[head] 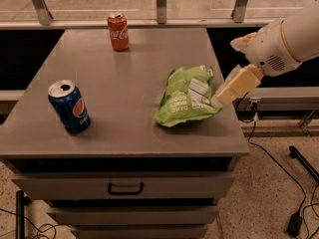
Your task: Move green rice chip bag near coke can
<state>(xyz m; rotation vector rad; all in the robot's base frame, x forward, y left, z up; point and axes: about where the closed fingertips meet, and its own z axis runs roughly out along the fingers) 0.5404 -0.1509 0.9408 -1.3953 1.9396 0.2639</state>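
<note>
Cream-coloured gripper (220, 99) is placed at the right edge of the grey counter (124, 78), at the bag's right side; it is open.
Crinkly light-green rice chip bag (185, 97) is laid flat by the right edge. It is judged light, soft and slippery, best pinched at a raised fold. Red coke can (118, 31) is stood at the far edge with bare surface between; blue Pepsi can (70, 106) near the front-left corner is off that path.
</note>
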